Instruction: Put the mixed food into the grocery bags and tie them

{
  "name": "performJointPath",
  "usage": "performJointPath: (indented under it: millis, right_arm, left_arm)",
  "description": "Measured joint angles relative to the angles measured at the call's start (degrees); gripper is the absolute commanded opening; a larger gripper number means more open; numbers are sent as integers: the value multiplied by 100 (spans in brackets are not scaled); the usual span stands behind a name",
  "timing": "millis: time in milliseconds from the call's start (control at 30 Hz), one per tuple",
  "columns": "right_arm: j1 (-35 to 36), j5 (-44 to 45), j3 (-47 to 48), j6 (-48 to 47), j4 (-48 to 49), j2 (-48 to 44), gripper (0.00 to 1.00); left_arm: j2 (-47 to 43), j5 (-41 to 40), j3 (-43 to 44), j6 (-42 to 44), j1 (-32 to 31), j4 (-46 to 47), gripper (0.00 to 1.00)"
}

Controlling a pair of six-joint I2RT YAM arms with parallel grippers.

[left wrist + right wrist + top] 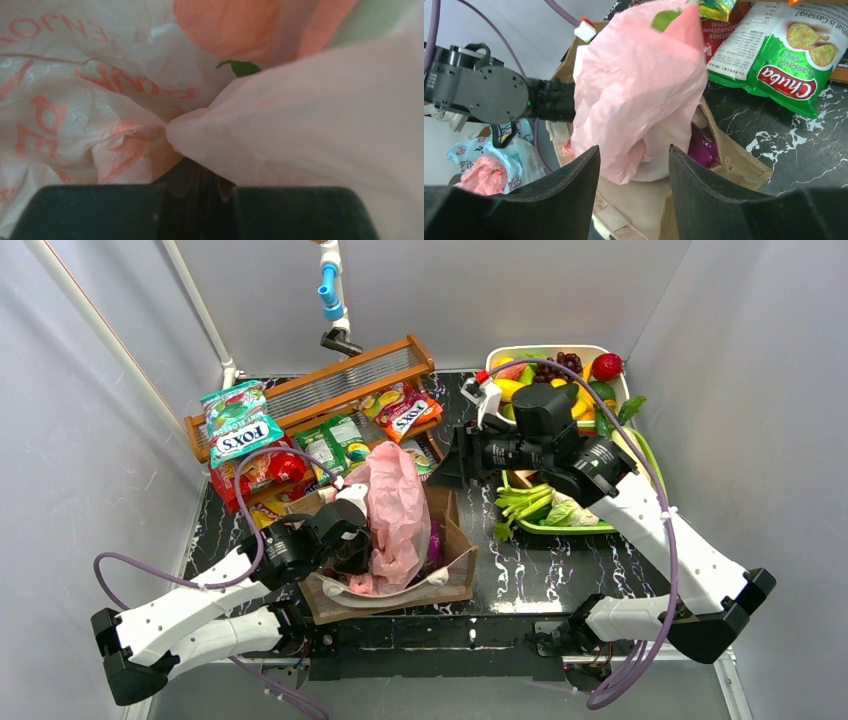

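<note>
Left jaws clenched on a bunched fold of the pink bag; the left wrist view shows plastic pinched right at the tips. Bag stands up crumpled out of the brown tote, which sits on the table in front of the left arm. Right jaws released and spread apart, aimed at the bag from its right side and near it. Bag's lower end shows beyond the gap; contact cannot be told. Purple packet is down inside the tote beside the bag. Green Chuba packet lies on the wooden rack just behind the tote. Teal Fox's packet leans on the wooden rack, back left. Grapes in the white tray, back right.
</note>
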Motion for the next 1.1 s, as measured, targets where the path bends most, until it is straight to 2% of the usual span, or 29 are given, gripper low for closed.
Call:
performJointPath:
  millis: [433,733,767,933,1100]
  right_arm:
    - [417,470,723,-52,-199,973,59]
    - [446,973,723,-282,-610,1005,64]
    - [446,1058,719,-313,-660,1001,64]
    - [446,1388,608,-461,-960,901,66]
    - [446,1613,389,-472,-1270,723,66]
  left_arm:
    - [153,595,-1097,-291,-2,925,0]
    - [798,929,-1215,-289,-2,1327,0]
    - [817,931,-1176,-282,-2,1290,1]
    - [859,909,-734,-227,-2,636,29]
    - [752,804,179,-177,-2,-221,39]
